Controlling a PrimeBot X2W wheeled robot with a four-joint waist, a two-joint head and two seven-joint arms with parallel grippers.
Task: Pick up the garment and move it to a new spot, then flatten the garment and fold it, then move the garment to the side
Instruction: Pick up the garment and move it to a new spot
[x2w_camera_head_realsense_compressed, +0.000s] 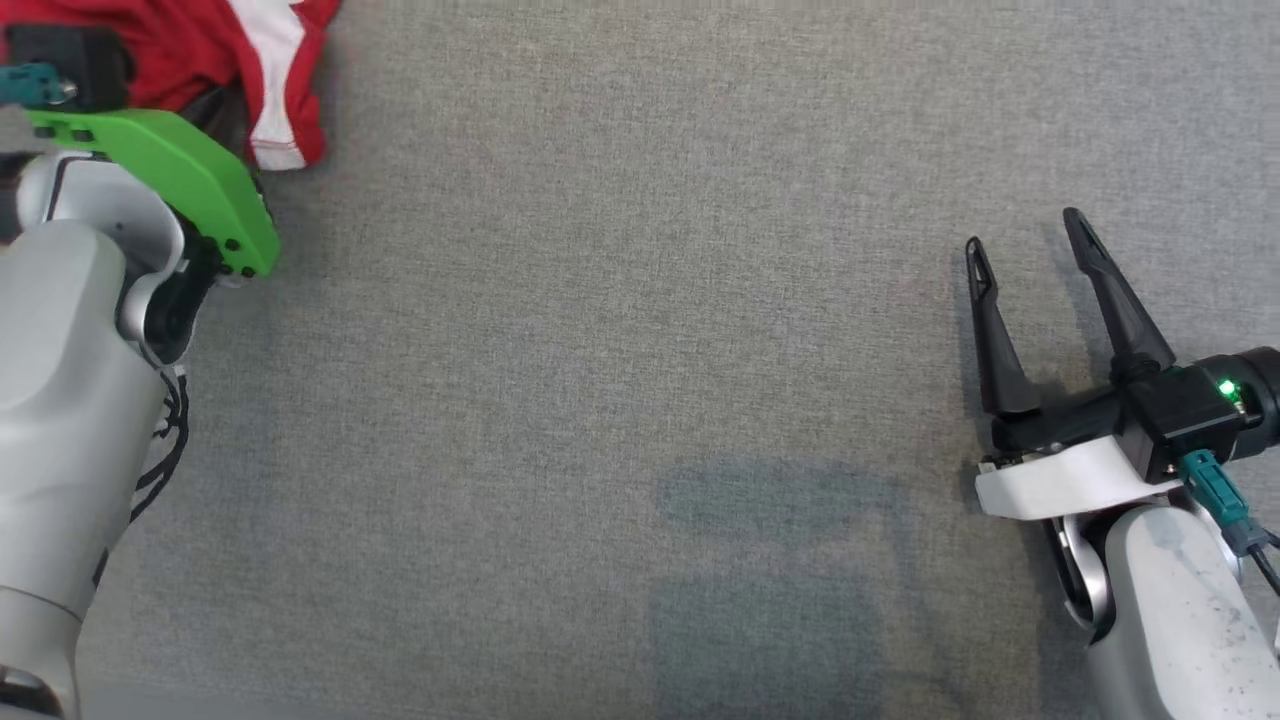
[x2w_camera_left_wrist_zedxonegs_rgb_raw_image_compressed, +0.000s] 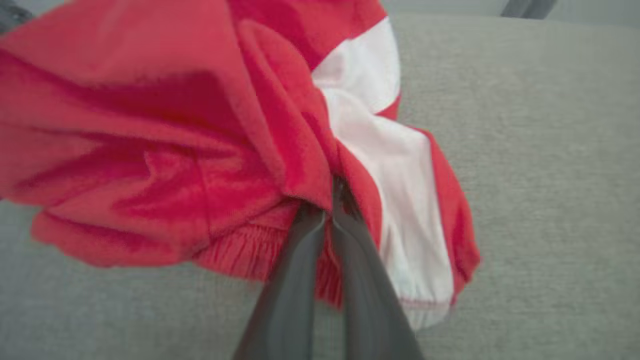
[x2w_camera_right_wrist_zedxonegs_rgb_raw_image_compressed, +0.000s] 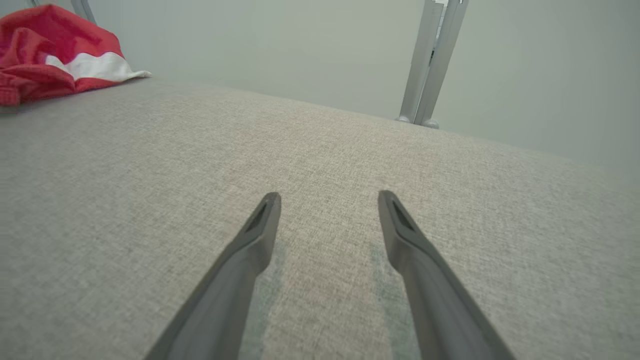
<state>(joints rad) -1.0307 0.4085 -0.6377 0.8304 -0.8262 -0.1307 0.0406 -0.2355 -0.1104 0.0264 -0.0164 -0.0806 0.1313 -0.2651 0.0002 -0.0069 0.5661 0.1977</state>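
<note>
The garment (x2w_camera_head_realsense_compressed: 270, 70) is red with a white stripe and lies bunched at the far left corner of the grey fabric table (x2w_camera_head_realsense_compressed: 640, 350). In the left wrist view the garment (x2w_camera_left_wrist_zedxonegs_rgb_raw_image_compressed: 175, 140) is crumpled in folds, and my left gripper (x2w_camera_left_wrist_zedxonegs_rgb_raw_image_compressed: 331, 200) is shut on a fold near its ribbed hem, the two dark fingers (x2w_camera_left_wrist_zedxonegs_rgb_raw_image_compressed: 295, 280) pressed together. In the head view the left fingers are partly hidden behind the green wrist cover (x2w_camera_head_realsense_compressed: 190, 180). My right gripper (x2w_camera_head_realsense_compressed: 1022, 228) hovers open at the right, far from the cloth, nothing between its fingers. From the right wrist the garment (x2w_camera_right_wrist_zedxonegs_rgb_raw_image_compressed: 55, 55) shows far left, beyond that open gripper (x2w_camera_right_wrist_zedxonegs_rgb_raw_image_compressed: 327, 199).
A grey metal post (x2w_camera_right_wrist_zedxonegs_rgb_raw_image_compressed: 432, 60) stands beyond the table's far edge in the right wrist view. A pale wall lies behind it. Bare grey cloth stretches between the two arms.
</note>
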